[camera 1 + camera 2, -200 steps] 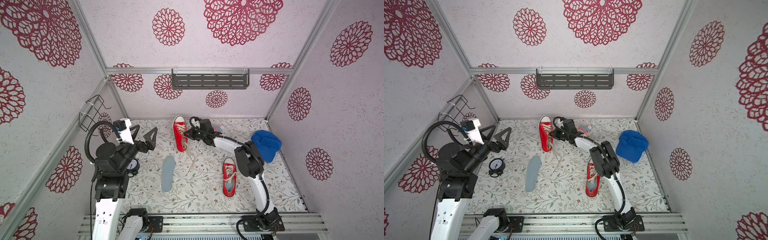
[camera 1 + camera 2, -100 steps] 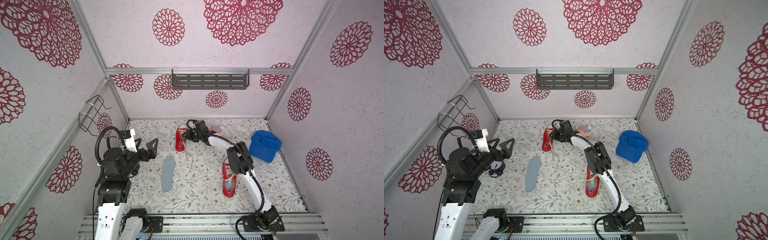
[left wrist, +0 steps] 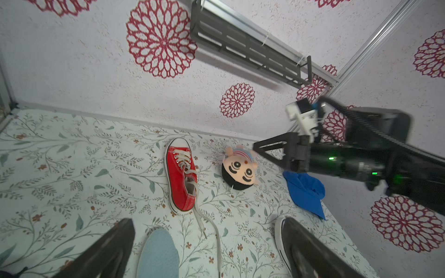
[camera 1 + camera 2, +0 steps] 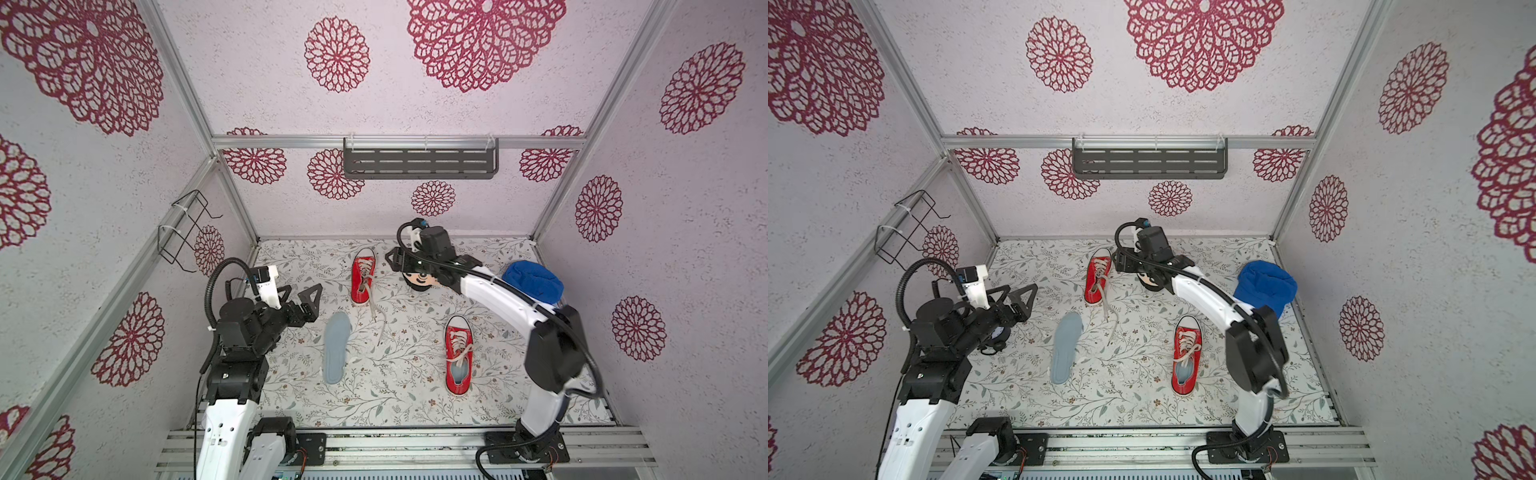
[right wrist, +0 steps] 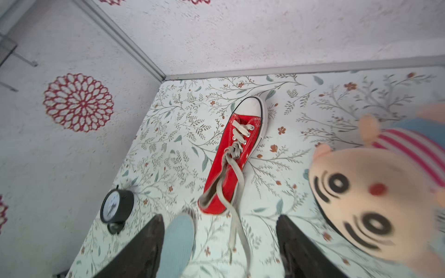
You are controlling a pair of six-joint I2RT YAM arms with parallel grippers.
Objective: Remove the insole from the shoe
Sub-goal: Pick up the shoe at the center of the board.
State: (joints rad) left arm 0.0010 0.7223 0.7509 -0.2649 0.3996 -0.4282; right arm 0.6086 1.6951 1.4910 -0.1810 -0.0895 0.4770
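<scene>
A red shoe lies flat at the back of the floor, laces trailing, and is also seen from the wrists. A loose light-blue insole rests in front of it. A second red shoe nearer the front shows a light-blue insole in its opening. My right gripper hovers open just right of the back shoe, holding nothing. My left gripper is open and empty, left of the loose insole.
A doll head lies under my right wrist. A blue cap is at the back right. A small black clock stands by my left arm. A wire rack and shelf hang on the walls.
My right gripper has opened and let go of the back shoe, which went from tilted up to flat on the floor. My left arm has lowered.
</scene>
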